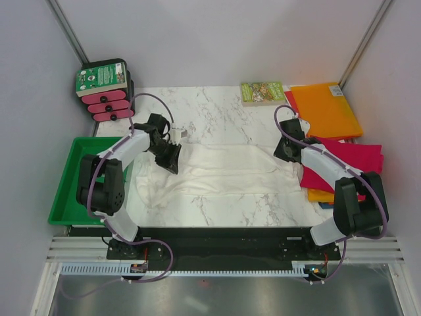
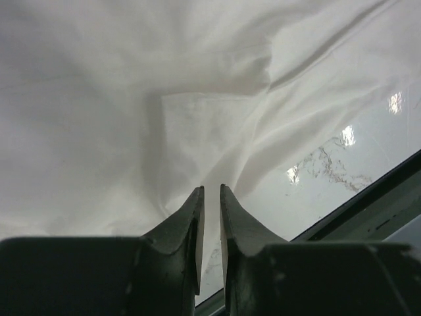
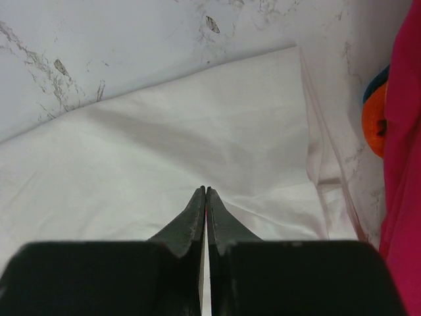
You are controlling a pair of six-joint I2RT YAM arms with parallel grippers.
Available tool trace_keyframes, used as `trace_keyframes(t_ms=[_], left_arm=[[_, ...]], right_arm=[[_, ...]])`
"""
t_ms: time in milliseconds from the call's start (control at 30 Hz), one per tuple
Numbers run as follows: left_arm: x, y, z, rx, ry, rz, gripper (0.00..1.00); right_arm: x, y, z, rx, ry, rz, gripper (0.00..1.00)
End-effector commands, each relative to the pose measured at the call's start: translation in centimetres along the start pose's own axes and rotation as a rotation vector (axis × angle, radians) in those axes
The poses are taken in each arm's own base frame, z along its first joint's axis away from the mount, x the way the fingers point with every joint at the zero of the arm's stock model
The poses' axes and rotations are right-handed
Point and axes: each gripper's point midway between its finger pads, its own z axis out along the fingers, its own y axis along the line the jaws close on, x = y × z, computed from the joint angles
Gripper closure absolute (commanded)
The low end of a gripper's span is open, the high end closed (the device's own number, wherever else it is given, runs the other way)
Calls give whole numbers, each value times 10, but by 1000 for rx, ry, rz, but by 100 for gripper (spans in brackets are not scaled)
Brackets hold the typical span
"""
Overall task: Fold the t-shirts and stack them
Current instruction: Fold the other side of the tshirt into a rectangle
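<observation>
The left arm rises from its base at the near edge, bends at an elbow that hangs over the flat green plastic tray (image 1: pixel 66 187) on the left, and slopes its forearm down towards the middle of the white marble-patterned counter (image 1: pixel 210 115). The left pincer (image 1: pixel 170 158) sits at the left end of the thin, wrinkly white cloth t-shirt (image 1: pixel 223 174). In the wrist view its fingers are narrowed to a thin slit, with the tips against a crease. I cannot tell whether cloth is caught between them.

The right arm mirrors this pose, with its elbow near the right front and its forearm angled back and inward. The right pincer (image 1: pixel 285 150) is at the shirt's right end. Its fingers are pressed fully together and creases run out from their tips. Whether they pinch the fabric cannot be told.

The white shirt lies stretched in a long band across the counter between the two pincers. Just to its right a magenta cloth t-shirt (image 1: pixel 352 157) lies partly under the right forearm, with an orange edge and a sliver of blue showing beneath it. A flat folded orange cloth t-shirt (image 1: pixel 325 108) lies at the back right, beside a small green-covered book (image 1: pixel 262 92).

A black rack (image 1: pixel 105 89) at the back left holds a green printed piece above three pink ones.
</observation>
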Motion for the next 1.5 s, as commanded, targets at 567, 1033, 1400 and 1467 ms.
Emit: trace_keyframes(t_ms=[567,1033,1400,1467], left_arm=[[-36,29,-1,-154,-94,-29,64],[-30,27,19,-86,-32,-1,57],[-11,12,17,-18,2,10,57],[-9,9,16,-9,0,13,57]], right_arm=[[1,1,-6,-6,-46,8,92],[3,4,-1,0,-34,-2,92],[7,7,3,-4,-22,-2,92],[9,9,2,-7,-20,-1,92]])
